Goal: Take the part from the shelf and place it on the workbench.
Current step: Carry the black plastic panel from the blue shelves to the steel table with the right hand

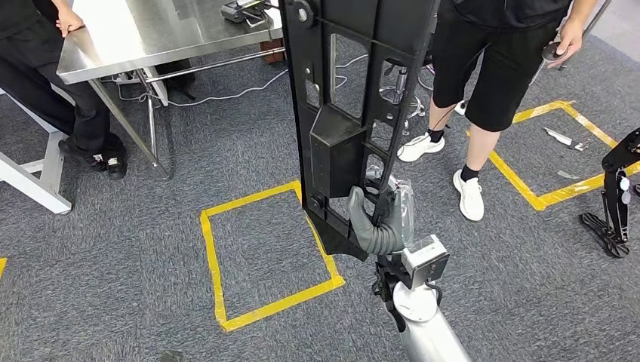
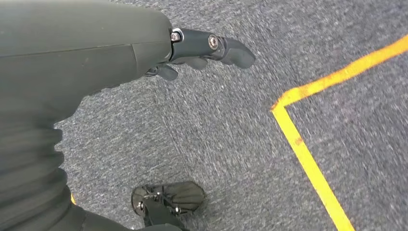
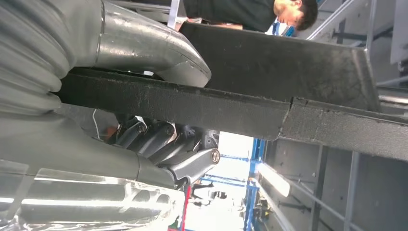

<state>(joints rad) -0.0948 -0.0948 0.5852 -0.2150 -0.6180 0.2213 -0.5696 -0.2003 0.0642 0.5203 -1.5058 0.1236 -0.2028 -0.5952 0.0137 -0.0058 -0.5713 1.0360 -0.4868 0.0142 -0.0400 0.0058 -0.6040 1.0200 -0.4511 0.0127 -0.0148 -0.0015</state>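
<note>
The part point(image 1: 355, 113), a long black plastic frame with cut-out windows and a boxed section midway, stands nearly upright in the middle of the head view, its top beyond the upper frame edge. It is off the floor, carried at its lower end. The right hand point(image 1: 381, 222) grips that lower end: the grey thumb lies across the near face and the darker fingers wrap the far side of the rail. In the right wrist view the thumb point(image 3: 159, 53) presses on one side of the black rail point(image 3: 216, 108) and the fingers point(image 3: 163, 144) close on the other. The silver right forearm rises from the bottom edge of the head view to the hand.

The left hand point(image 2: 202, 53) hangs over grey carpet point(image 2: 216, 134), holding nothing, fingers extended and slightly curled.

The workbench point(image 1: 151, 34), a steel-topped table, stands at the upper left, well apart from the part. A person in dark clothes point(image 1: 45, 83) is at its left end, one hand on the corner. A second person in black shorts and white shoes point(image 1: 483, 90) stands just right of the part. Yellow tape point(image 1: 219, 264) outlines a square on the floor beside the part's lower end; another taped outline point(image 1: 558, 192) lies to the right. A black robot leg shows at the right edge.
</note>
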